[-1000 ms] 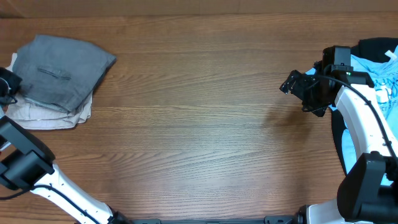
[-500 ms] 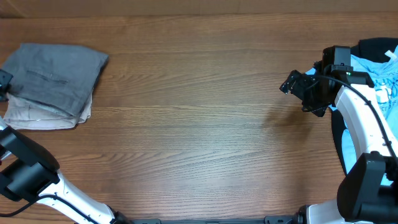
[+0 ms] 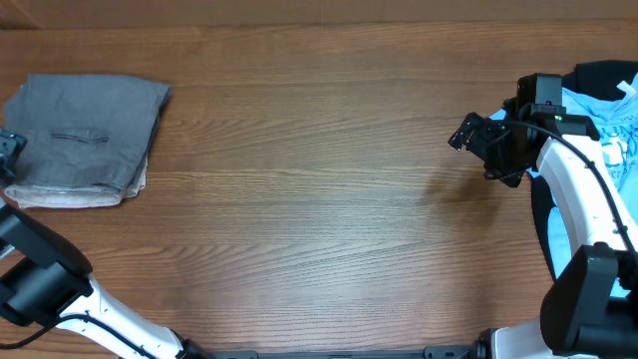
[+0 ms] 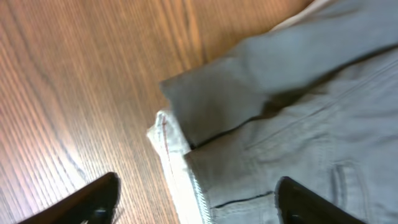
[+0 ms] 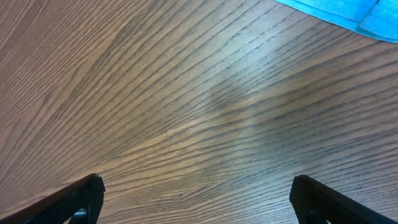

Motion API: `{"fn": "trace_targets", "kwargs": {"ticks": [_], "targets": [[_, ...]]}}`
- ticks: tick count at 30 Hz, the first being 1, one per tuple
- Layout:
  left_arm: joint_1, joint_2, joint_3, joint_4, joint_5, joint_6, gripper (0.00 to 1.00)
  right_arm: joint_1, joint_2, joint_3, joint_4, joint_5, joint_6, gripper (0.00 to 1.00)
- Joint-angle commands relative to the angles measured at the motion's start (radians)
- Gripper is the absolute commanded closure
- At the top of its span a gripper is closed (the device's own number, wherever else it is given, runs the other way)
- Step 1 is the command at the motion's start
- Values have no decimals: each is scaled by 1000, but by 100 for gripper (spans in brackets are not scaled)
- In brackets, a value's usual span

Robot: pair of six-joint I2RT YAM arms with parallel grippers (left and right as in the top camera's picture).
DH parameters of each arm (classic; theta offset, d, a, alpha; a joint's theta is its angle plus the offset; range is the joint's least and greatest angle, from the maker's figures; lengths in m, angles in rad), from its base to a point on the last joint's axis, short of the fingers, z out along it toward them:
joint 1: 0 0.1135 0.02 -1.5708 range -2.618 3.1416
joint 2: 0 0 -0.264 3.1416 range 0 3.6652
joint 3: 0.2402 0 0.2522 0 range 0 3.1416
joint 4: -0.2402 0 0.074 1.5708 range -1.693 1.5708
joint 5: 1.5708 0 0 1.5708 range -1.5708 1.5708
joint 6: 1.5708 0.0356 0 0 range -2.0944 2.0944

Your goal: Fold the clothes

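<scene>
The folded grey shorts (image 3: 90, 125) lie at the table's far left, on top of beige shorts (image 3: 75, 196) whose edge peeks out below. My left gripper (image 3: 8, 152) stands open at the pile's left edge. In the left wrist view its fingers (image 4: 93, 199) straddle the grey shorts (image 4: 298, 106) and the beige hem (image 4: 171, 149), gripping nothing. My right gripper (image 3: 469, 135) hovers open over bare wood at the right, beside the light-blue T-shirt (image 3: 598, 115) and a black garment (image 3: 608, 72). The right wrist view shows the gripper (image 5: 196, 199) over wood, with a T-shirt corner (image 5: 348, 12) at top.
The wooden table (image 3: 319, 199) spans the whole view. My white right arm (image 3: 583, 199) crosses over the T-shirt pile at the right edge. My left arm's base (image 3: 219, 354) sits at the lower left.
My left gripper has opened and let go of the grey shorts, which slid left and settled flat on the beige shorts. The right arm has not moved.
</scene>
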Motion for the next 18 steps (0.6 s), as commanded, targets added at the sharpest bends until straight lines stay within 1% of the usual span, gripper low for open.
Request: {"fn": "trace_targets", "kwargs": {"ticks": [1,2,3,8,12,18], "targets": [[-7,-52,45,-23,134,20,69,1,-5,7,5,3,-2,0],[-11,-50,45,-38,164,20,89,1,-5,7,5,3,-2,0],[-22,-45,44,-72,222,23,96,1,-5,7,5,3,-2,0],[-108,-47,43,-126,327,123,96,1,-5,7,5,3,-2,0],[-230,-51,43,-165,328,142,96,1,-5,7,5,3,-2,0],[-404,-50,43,-169,315,144,96,1,-5,7,5,3,-2,0]]}}
